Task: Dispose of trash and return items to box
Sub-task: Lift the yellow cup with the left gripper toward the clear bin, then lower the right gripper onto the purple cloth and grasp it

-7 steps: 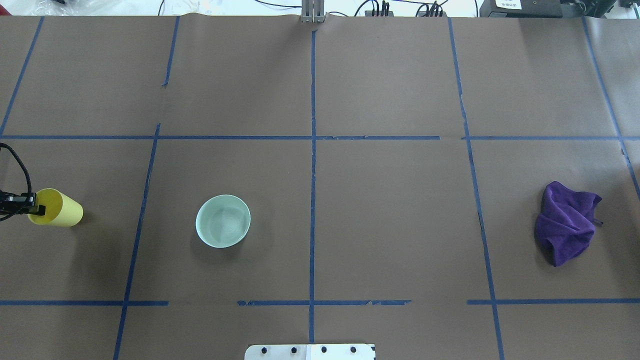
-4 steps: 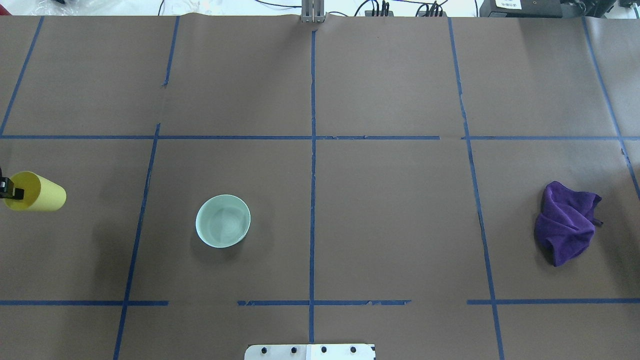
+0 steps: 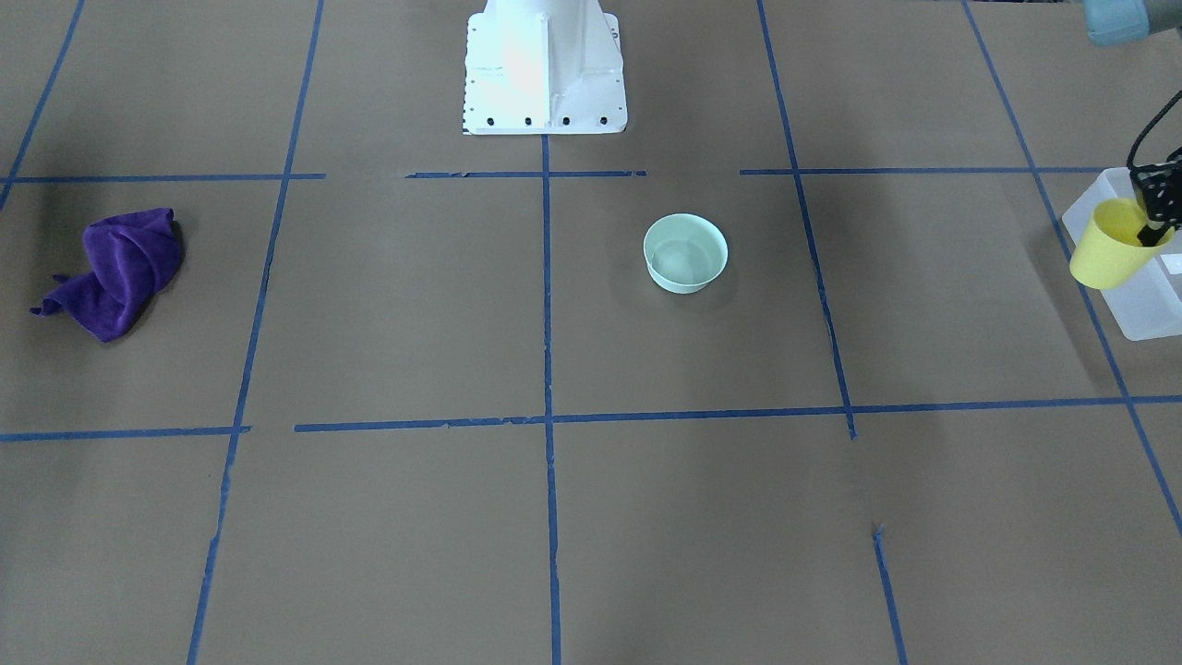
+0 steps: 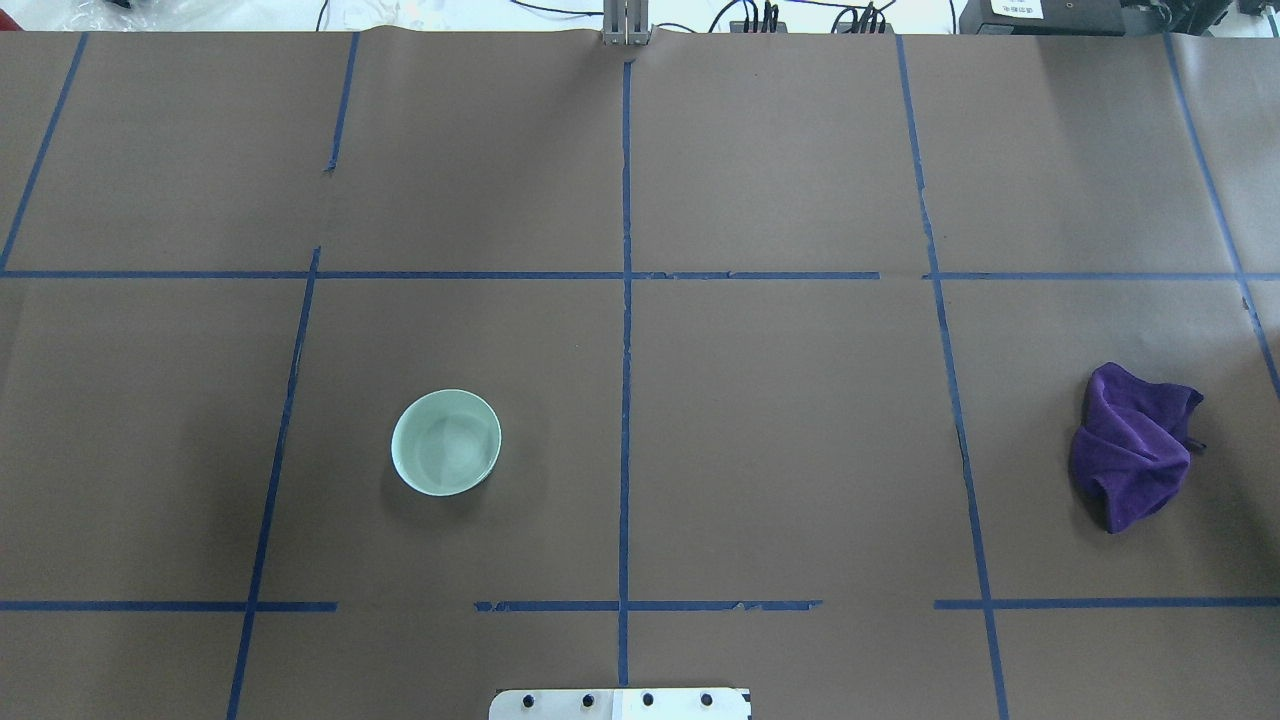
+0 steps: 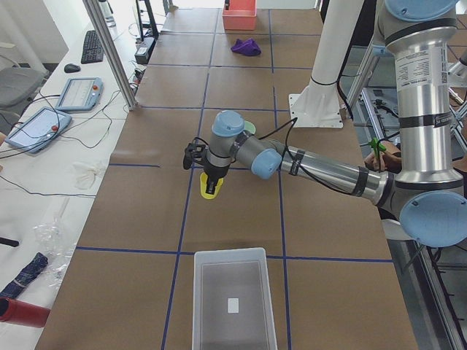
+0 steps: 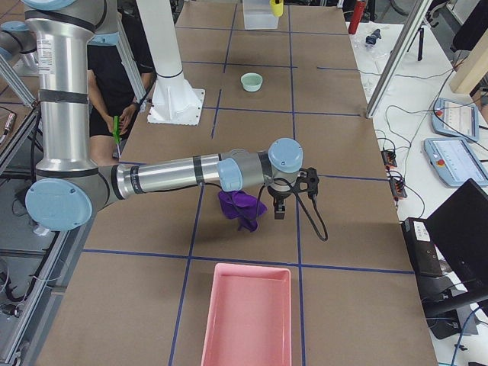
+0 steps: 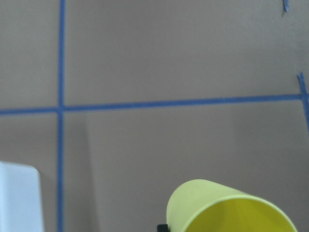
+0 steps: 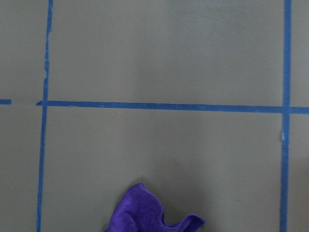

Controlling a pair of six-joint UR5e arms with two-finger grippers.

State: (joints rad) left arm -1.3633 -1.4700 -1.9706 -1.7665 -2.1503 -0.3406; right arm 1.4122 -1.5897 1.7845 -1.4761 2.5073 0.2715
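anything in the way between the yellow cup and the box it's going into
Nothing visible. The left hand holds the yellow cup above the table, short of the box; only bare taped paper lies between them.

overhead: behind, looking down | front: opposite | shared: bowl (image 4: 446, 442)

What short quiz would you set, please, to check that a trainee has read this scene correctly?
1. True or false: the mint bowl stands upright on the table.
2. What does the left gripper hold? A mint bowl; B yellow cup; C spoon.
3. Fill in: the crumpled cloth on the table is ____ in colour.
Key: 1 true; 2 B; 3 purple.
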